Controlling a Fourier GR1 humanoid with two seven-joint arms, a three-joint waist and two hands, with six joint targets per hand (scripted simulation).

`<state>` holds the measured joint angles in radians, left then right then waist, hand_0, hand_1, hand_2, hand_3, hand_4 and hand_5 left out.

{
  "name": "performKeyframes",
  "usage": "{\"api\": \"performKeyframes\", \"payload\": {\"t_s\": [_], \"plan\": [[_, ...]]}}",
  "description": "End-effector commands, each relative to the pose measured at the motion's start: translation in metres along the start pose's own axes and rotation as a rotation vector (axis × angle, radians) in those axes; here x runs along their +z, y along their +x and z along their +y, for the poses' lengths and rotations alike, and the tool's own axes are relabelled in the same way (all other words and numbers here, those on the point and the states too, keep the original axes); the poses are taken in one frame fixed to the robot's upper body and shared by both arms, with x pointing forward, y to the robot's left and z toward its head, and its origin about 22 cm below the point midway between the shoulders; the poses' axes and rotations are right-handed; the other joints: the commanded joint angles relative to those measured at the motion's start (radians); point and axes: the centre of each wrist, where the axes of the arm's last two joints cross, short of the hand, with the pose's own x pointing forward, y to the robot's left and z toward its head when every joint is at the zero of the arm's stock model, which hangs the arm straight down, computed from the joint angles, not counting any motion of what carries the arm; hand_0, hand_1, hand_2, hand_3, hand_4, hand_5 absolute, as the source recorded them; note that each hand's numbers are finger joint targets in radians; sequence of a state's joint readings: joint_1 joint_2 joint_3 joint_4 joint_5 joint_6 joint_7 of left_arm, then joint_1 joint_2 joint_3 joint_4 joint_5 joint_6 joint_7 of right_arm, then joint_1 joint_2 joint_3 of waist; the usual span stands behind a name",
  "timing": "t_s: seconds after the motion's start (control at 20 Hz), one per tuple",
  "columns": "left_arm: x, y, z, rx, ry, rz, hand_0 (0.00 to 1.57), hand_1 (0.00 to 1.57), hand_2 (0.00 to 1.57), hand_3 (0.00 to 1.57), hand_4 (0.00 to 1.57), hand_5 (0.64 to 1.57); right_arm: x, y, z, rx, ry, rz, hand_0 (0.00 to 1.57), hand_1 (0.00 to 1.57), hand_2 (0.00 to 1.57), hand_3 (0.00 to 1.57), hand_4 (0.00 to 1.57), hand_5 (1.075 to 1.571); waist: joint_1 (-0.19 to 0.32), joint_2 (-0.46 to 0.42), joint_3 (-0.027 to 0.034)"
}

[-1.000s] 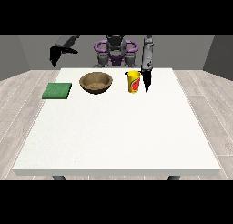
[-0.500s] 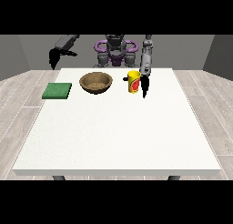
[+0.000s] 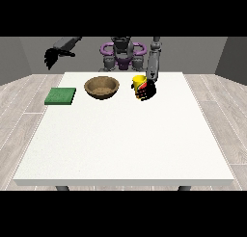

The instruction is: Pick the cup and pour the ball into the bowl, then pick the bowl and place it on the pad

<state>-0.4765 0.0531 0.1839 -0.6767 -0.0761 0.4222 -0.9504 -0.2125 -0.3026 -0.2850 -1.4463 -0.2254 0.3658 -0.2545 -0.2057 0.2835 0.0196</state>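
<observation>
Currently the black hand at the view's right curls round the yellow cup beside the brown wooden bowl; next, lift and tip bowlward.

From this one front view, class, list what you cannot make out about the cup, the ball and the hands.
- The ball: not visible in the front view; the yellow cup walls would hide it.
- The cup's front: covered by the hand at the view's right.
- The hand at the view's left: too small to read its fingers.
</observation>
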Motion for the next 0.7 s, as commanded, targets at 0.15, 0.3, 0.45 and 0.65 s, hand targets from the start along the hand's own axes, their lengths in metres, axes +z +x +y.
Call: {"api": "performKeyframes", "payload": {"t_s": [0.15, 0.3, 0.45, 0.65], "plan": [[-0.003, 0.005, -0.015, -0.145, -0.182, 0.144, 1.34, 1.34, 1.57, 1.57, 1.53, 1.304, 0.019, -0.025, -0.011, -0.011, -0.07, 0.209, 0.0, 0.0, 0.0, 0.0, 0.0, 1.57, 0.076, -0.206, -0.0185], [-0.026, -0.007, 0.043, -0.391, -0.235, 0.135, 1.41, 1.41, 1.57, 1.57, 1.57, 1.329, 0.038, -0.039, -0.015, -0.02, -0.095, 0.289, 0.0, 0.0, 0.0, 0.0, 0.0, 1.569, 0.12, -0.294, -0.0152], [-0.102, 0.016, 0.079, -0.532, -0.189, 0.136, 1.45, 1.45, 1.57, 1.57, 1.57, 1.291, 0.037, -0.041, -0.018, -0.029, -0.072, 0.272, 0.0, 0.0, 0.0, 0.0, 0.0, 1.569, 0.083, -0.267, -0.0156], [-0.144, 0.046, 0.055, -0.633, -0.186, 0.106, 1.47, 1.47, 1.57, 1.57, 1.57, 1.278, 0.026, -0.044, -0.014, -0.044, -0.061, 0.238, 0.0, 0.0, 0.0, 0.0, 0.0, 1.568, 0.059, -0.233, -0.0178]]}}
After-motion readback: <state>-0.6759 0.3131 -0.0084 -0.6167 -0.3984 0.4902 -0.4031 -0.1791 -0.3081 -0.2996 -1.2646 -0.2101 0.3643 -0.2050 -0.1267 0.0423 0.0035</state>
